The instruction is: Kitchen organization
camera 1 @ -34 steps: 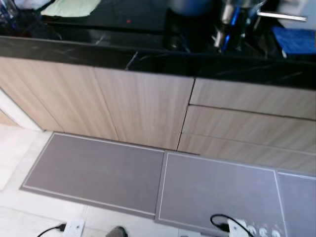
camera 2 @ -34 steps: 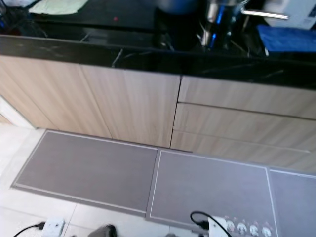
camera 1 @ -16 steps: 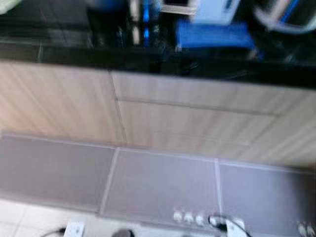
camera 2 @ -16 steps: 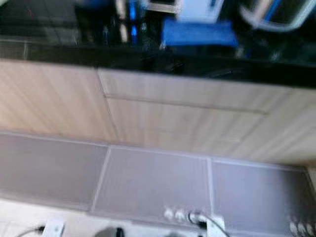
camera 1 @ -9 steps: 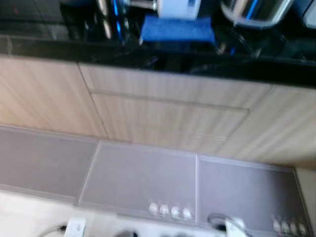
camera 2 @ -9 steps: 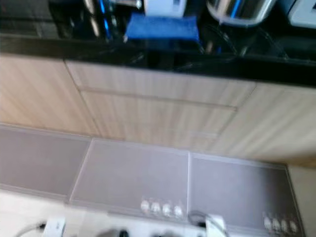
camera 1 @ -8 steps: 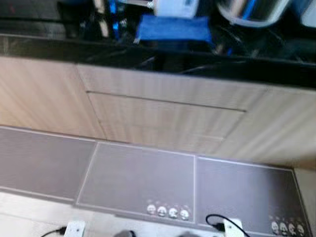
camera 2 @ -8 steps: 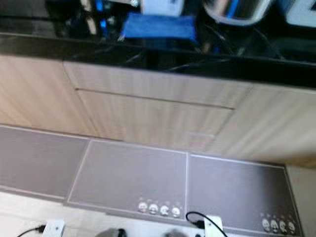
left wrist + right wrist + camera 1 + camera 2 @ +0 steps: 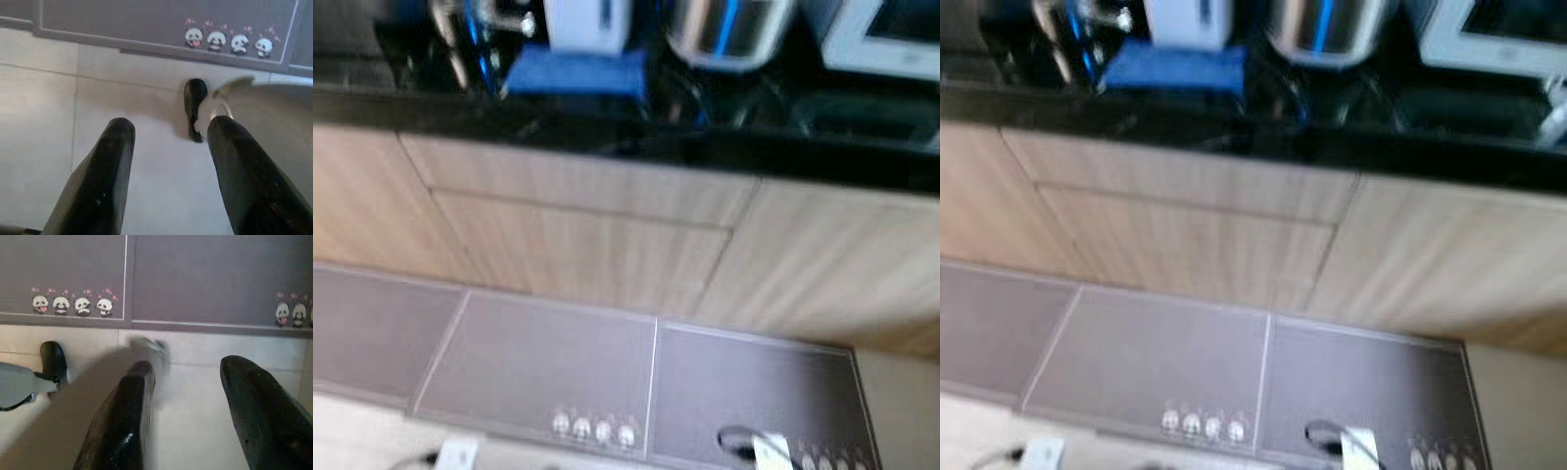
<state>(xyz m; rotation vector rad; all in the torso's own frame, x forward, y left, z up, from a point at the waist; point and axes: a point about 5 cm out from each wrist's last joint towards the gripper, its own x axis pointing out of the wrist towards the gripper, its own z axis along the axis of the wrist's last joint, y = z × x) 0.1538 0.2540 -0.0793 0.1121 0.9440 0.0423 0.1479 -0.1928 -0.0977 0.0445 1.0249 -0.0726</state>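
A black stone worktop runs across the top, over pale wood-grain cabinet fronts. On it stand one folded blue cloth, one white boxy appliance, one shiny steel pot and one white-framed appliance. Three grey floor mats lie edge to edge on pale tile; four small panda prints edge each of two mats. Compared with two seconds ago, the whole view has swung rightward along the cabinets, and it is blurred. The left gripper and right gripper hang over the floor, fingers spread wide, holding nothing.
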